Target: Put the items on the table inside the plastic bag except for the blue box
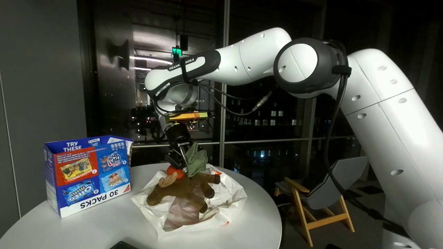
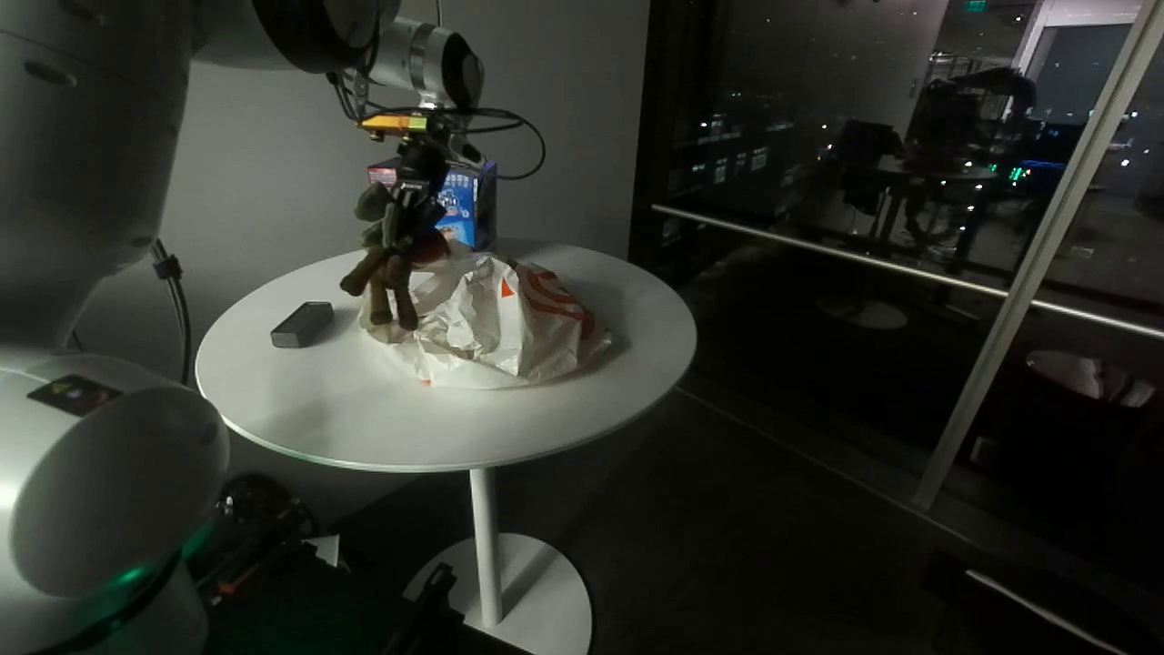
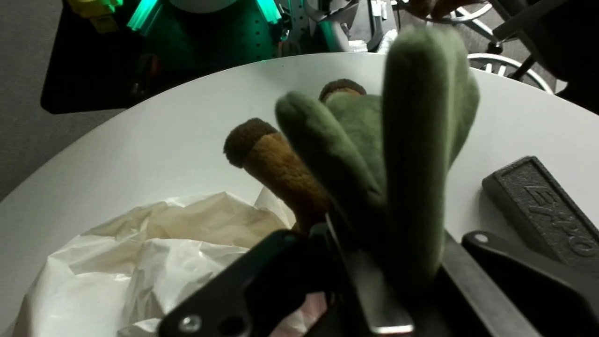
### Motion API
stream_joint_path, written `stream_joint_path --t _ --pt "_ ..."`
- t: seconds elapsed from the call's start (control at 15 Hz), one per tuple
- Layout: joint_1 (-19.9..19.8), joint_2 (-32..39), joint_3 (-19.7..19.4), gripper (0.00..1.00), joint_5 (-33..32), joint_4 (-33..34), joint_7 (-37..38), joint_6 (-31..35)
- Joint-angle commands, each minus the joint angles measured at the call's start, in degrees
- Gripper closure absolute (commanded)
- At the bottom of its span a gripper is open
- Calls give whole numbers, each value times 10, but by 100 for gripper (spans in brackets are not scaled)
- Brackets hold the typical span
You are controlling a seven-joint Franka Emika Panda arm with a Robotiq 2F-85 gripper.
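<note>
Black gripper [image 3: 390, 229] pinches green plush fronds [image 3: 416, 140]; brown plush animal [image 1: 178, 188] below it, dark-grey oblong eraser [image 3: 538, 206] to its side, both seemingly still to bag

Illumination: dim. In an exterior view, the tall, dark glass wall [image 1: 252, 129] shows small points of light and white linear streaks; the smooth white jointed robot arm [image 1: 408, 138] carries a bright highlight. A soft shadow lies on the round white-topped table [image 2: 509, 418]. In the wrist view, green light tints the black perforated board [image 3: 224, 42], glare marks the wrinkled whitish plastic bag [image 3: 84, 290], and the lobed green plush piece [image 3: 416, 117] has blurred edges.
</note>
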Motion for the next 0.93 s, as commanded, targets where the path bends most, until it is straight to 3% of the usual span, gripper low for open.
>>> stream_joint_path --t 0.0,0.53,0.87 --pt "-11 30 -12 87 40 35 12 -13" --pt "-13 68 -39 88 31 52 55 29" --pt "10 58 -60 87 -38 37 92 113"
